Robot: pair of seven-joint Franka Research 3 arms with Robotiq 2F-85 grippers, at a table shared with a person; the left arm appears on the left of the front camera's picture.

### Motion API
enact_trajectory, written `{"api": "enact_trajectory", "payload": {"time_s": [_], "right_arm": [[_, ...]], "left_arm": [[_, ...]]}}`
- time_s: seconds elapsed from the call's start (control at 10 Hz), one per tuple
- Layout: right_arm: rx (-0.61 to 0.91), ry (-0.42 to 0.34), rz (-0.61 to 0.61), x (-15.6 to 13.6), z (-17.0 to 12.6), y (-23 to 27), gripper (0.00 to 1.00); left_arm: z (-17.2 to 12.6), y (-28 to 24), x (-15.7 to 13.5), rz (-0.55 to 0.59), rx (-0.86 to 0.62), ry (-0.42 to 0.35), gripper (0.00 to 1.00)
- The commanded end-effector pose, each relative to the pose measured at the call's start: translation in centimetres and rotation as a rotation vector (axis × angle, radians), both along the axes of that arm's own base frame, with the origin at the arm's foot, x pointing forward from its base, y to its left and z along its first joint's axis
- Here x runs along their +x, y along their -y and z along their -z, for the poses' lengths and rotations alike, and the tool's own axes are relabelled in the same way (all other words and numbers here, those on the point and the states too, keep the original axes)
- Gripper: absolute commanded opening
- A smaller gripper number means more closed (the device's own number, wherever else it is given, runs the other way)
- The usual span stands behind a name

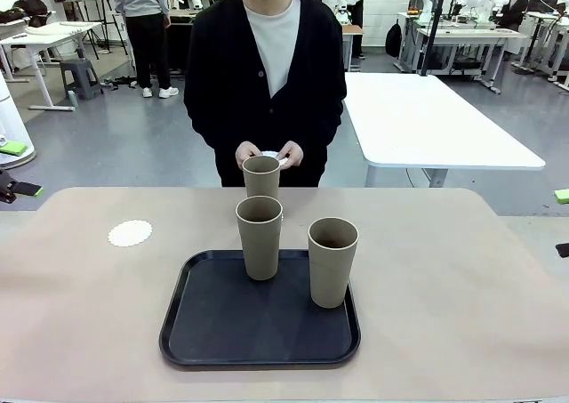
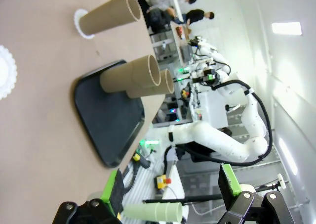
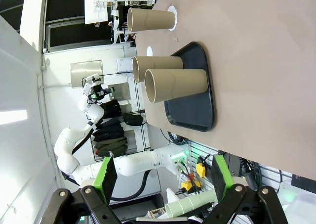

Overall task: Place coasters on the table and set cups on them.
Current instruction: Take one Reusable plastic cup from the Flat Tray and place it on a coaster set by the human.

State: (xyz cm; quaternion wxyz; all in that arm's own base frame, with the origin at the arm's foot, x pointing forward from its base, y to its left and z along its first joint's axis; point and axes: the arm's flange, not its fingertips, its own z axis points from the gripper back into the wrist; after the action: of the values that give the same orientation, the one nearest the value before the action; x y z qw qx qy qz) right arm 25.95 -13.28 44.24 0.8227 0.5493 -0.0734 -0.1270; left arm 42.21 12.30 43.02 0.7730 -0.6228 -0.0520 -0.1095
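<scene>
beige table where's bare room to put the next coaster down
Widest bare stretch: the beige-tan tabletop right of the black rounded tray, to its right edge. Also between the round white scalloped doily and the tray. Crowded: mid-table, two tall tan cups on the tray, a third just behind it.

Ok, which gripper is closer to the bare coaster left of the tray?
Left. The left gripper is at the table's left side, near the coaster; the right gripper is at the right side, beyond the tray.

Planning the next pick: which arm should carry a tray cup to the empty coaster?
Probably left. The empty coaster lies on the robot's left of the tray, nearest the left tray cup, and the left gripper is open.
</scene>
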Motion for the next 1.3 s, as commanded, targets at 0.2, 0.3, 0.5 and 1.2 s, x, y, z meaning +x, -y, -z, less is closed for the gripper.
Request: {"api": "enact_trajectory", "payload": {"time_s": [0.2, 0.3, 0.5, 1.2], "right_arm": [[0.016, 0.015, -0.003, 0.1, -0.1, 0.0, 1.0], [0.016, 0.015, -0.003, 0.1, -0.1, 0.0, 1.0], [0.016, 0.015, -0.003, 0.1, -0.1, 0.0, 1.0], [0.016, 0.015, -0.003, 0.1, -0.1, 0.0, 1.0]], "left_arm": [[-2.9, 3.5, 1.8, 0.048, 0.255, 0.227, 1.0], [-4.3, 5.3, 3.4, 0.088, 0.331, 0.316, 1.0], [-6.2, 9.9, 4.7, 0.198, 0.488, 0.51, 1.0], [-6.2, 25.1, 4.1, 0.582, 0.839, 0.939, 1.0]]}}
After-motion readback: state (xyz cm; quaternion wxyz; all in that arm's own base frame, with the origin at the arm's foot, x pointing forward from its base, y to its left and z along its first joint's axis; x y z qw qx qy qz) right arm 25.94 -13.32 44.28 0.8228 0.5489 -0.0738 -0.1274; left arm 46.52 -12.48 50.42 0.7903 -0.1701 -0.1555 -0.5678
